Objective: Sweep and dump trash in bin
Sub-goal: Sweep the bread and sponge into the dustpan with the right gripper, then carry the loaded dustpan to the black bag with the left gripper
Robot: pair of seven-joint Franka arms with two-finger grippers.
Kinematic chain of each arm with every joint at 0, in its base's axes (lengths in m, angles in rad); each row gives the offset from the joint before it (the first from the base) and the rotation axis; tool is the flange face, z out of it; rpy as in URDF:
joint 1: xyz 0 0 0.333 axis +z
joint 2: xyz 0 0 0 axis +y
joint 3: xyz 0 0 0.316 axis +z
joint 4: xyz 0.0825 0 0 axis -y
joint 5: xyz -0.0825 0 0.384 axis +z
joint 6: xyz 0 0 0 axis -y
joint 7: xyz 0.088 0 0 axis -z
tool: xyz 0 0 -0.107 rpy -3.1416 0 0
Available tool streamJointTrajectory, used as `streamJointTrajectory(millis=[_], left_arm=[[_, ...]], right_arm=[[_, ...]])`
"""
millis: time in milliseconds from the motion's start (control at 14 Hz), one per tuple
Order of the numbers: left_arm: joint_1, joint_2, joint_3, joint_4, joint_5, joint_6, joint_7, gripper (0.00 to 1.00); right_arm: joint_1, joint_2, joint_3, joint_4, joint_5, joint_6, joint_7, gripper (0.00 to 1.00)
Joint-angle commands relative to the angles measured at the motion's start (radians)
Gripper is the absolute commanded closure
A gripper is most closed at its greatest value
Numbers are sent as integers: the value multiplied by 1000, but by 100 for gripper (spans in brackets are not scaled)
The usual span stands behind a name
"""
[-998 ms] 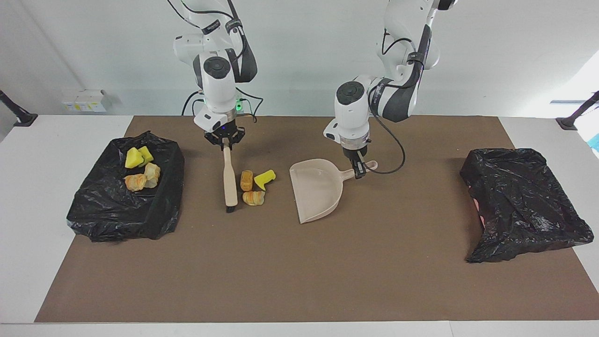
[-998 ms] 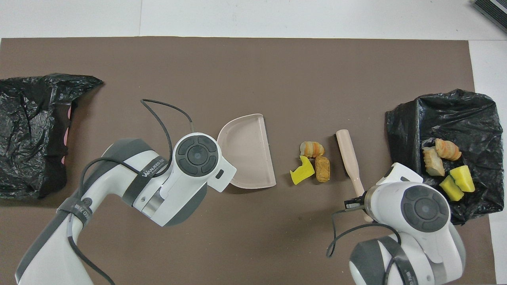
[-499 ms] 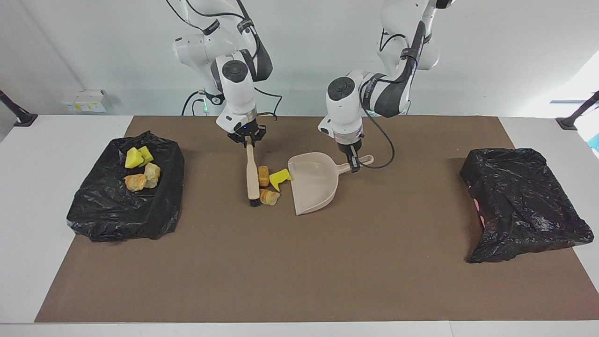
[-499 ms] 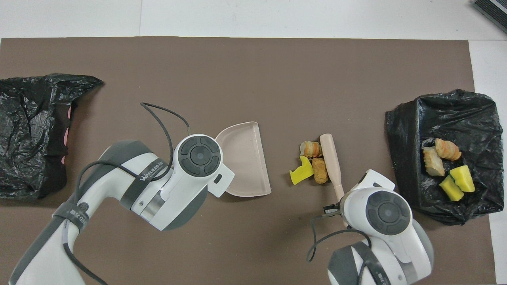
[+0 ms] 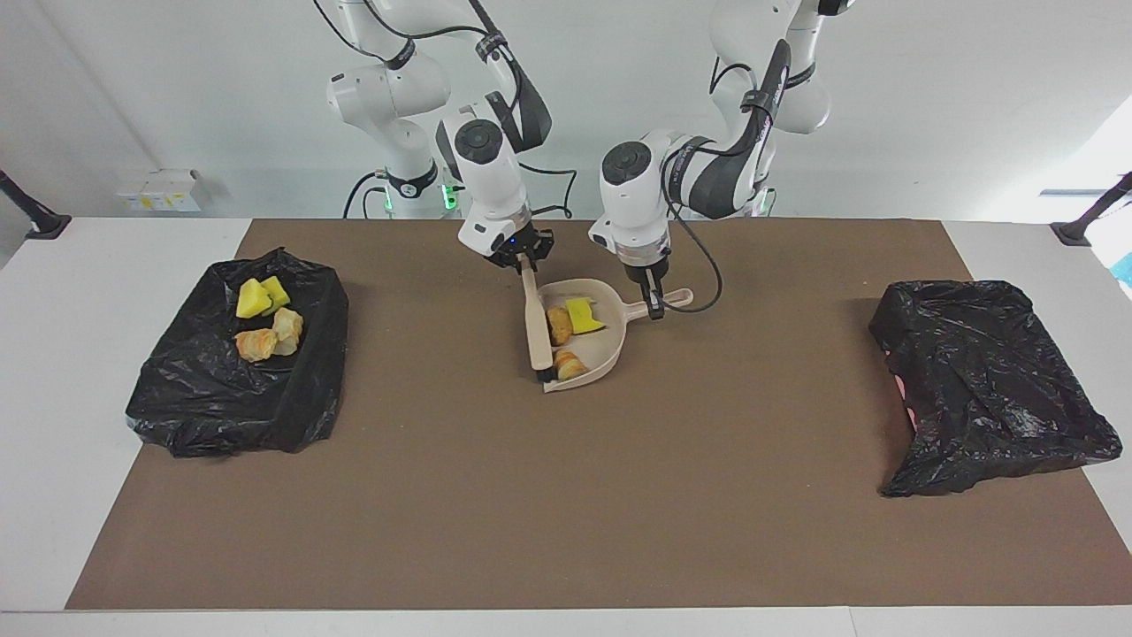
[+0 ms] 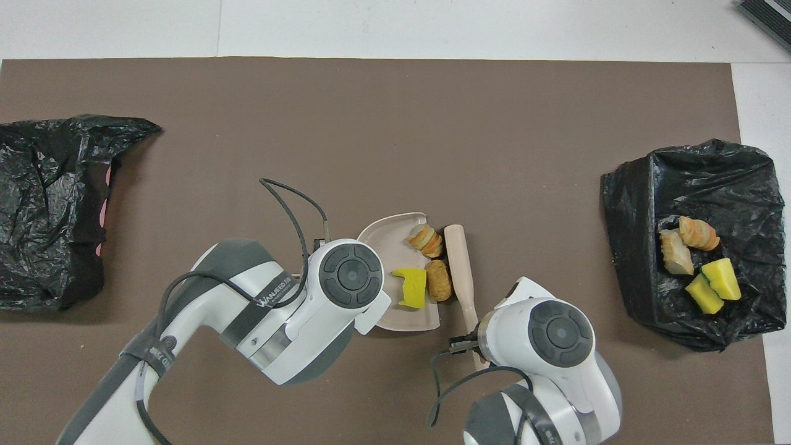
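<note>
Right pincer (image 5: 527,262) clamped on the brush (image 5: 536,329), left pincer (image 5: 653,305) clamped on the dustpan (image 5: 608,354) handle; I read the sweep as done.
Three trash pieces sit in the dustpan mid-table: a yellow sponge chunk (image 5: 582,315) and two croissant toys (image 5: 559,325), brush head at the pan's open lip. Four more pieces (image 5: 265,320) already lie in the black-bagged bin (image 5: 232,389) at the right arm's end, so I'd say what's left is to lift the pan and dump it. A second black-bagged bin (image 5: 990,380) at the left arm's end shows no trash. Surface is a brown mat (image 5: 566,513) on a white table (image 5: 53,398); plain white wall, power strip (image 5: 159,190) at the table edge.
</note>
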Motion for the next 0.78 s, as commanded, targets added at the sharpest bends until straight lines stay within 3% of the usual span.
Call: streamJointTrajectory(millis=[0,428,571,713], left_arm=[[-2,-29,4,-57,-7,69,31,100],[108,-5,4,-49,-102,186,204,100],[145,2,7,-37,-198,212,326,100],[202,20,7,4,-239,207,437,100]], right_arm=[[-21,-45,-10,86,58,-162,-34,100],[-121,-348,-16,83,13,-426,68,100],[-112,-454,-4,65,-43,-552,81,100],[-95,-525,16,16,-51,-601,94,100]])
